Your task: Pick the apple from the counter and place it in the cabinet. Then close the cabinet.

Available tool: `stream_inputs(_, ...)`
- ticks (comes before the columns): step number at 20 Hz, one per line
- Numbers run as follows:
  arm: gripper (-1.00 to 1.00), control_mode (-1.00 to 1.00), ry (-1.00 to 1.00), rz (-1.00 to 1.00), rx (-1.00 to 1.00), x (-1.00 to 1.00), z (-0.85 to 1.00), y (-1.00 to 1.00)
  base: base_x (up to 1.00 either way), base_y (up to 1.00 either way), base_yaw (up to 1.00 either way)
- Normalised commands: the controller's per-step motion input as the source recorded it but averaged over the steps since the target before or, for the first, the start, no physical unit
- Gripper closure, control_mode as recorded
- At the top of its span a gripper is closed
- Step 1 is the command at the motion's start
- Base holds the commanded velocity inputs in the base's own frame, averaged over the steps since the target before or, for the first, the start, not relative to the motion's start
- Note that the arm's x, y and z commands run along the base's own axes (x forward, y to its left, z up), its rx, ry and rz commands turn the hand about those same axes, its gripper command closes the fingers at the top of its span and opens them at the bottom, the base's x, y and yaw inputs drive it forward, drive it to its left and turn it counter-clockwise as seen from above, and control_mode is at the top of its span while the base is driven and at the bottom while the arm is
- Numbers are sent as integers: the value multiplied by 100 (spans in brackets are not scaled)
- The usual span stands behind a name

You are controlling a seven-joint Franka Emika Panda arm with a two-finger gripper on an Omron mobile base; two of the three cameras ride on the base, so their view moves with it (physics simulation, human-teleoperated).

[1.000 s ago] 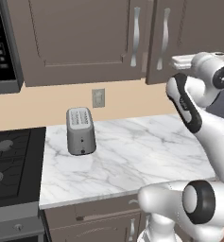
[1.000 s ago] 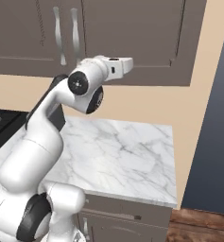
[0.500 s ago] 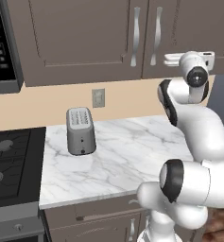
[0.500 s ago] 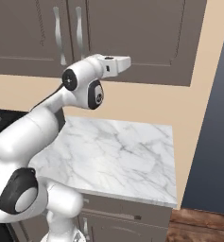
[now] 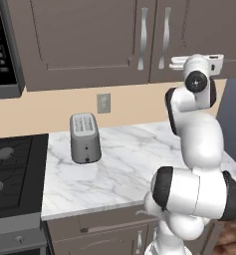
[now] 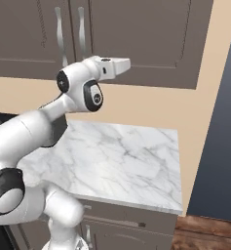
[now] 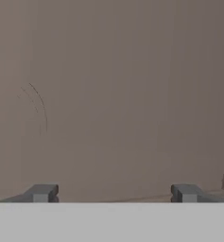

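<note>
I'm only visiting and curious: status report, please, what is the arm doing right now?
Gripper open, empty, raised against the cabinet front. Cabinet doors shut. Toaster on the counter, apart from the arm.

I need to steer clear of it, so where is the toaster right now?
In the left base view, the toaster stands upright on the white marble counter, toward its left end, just right of the black stovetop and below the wall outlet.

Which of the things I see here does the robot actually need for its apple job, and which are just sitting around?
Needed for the job:
- cabinet, both doors shut
- counter
- gripper, open, facing a brown cabinet panel

Just sitting around:
- toaster
- stovetop
- wall outlet
</note>
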Motion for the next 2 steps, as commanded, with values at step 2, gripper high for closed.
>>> stream_inputs(2, -100, -100, 0, -5, 0, -16, 27, 0, 0, 0, 0)
